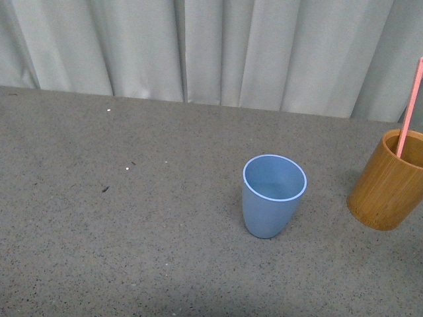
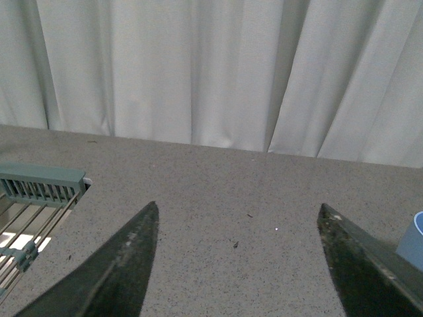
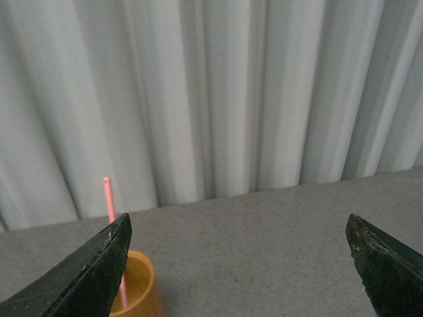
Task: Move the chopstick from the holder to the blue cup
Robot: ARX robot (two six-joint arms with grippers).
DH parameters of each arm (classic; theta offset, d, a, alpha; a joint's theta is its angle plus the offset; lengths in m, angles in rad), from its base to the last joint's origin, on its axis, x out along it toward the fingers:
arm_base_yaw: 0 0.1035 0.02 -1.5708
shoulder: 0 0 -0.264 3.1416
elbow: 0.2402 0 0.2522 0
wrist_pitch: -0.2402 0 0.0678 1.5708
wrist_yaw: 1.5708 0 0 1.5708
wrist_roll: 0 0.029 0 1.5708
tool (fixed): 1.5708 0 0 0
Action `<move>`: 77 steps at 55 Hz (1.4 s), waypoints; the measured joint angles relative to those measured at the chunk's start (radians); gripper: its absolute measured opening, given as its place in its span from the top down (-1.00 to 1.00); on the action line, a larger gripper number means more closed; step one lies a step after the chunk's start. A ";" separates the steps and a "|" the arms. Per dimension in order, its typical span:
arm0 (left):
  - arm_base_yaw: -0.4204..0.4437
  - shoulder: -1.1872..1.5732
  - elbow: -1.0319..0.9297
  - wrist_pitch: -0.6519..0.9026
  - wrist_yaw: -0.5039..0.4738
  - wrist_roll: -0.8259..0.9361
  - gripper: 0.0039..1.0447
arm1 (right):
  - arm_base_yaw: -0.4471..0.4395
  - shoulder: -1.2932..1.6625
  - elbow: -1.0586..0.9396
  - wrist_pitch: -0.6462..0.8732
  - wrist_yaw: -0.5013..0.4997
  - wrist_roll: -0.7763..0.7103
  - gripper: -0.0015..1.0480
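Front view showed the chopstick [image 1: 409,111] standing in the holder [image 1: 386,188] at the right edge of the table [image 1: 132,238], leaning against the holder's rim with its upper half projecting well above it. The blue cup [image 1: 272,198] stood upright and empty to the left of the holder, near it but not touching. Neither arm appeared in this view. In the left wrist view, the left gripper [image 2: 238,207] was spread wide with nothing between its fingers, facing open tabletop, with a slatted rack [image 2: 39,188] at one side. In the right wrist view, the right gripper [image 3: 238,218] was likewise spread wide and empty, positioned above and clear of the holder, with the chopstick tip visible beside one finger. Handling assessment: the chopstick appeared thin, rigid and very light, with a smooth surface likely to slip or pivot in a loose pinch. The recommended grasp zone was the exposed shaft above the holder rim, with the fingers closing squarely across it. A near-vertical lift would clear the rim without tipping the holder. The blue cup looked light and narrow-based, so a stick lowered at an angle could topple it.
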 joint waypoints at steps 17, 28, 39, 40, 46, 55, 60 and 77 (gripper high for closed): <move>0.000 0.000 0.000 0.000 0.000 0.001 -0.88 | 0.040 0.542 0.404 -0.130 -0.057 0.003 -0.82; 0.000 0.000 0.000 0.000 0.000 0.001 -0.88 | 0.134 0.676 0.590 -0.166 -0.046 0.003 -0.82; 0.000 0.000 0.000 -0.001 0.000 0.001 -0.88 | 0.201 0.816 0.695 -0.164 -0.024 0.017 -0.82; 0.000 0.000 0.000 -0.001 0.000 0.001 -0.88 | 0.204 0.830 0.704 -0.162 -0.022 0.023 -0.82; 0.000 0.000 0.000 -0.001 0.000 0.001 -0.88 | 0.214 0.900 0.753 -0.154 -0.021 0.050 -0.82; 0.000 0.000 0.000 -0.001 0.000 0.001 -0.88 | 0.227 0.971 0.804 -0.153 -0.021 0.067 -0.82; 0.000 0.000 0.000 -0.001 0.000 0.001 -0.88 | 0.233 0.999 0.829 -0.151 -0.017 0.076 -0.82; 0.000 0.000 0.000 -0.001 0.000 0.001 -0.88 | 0.237 1.050 0.861 -0.138 -0.016 0.158 -0.82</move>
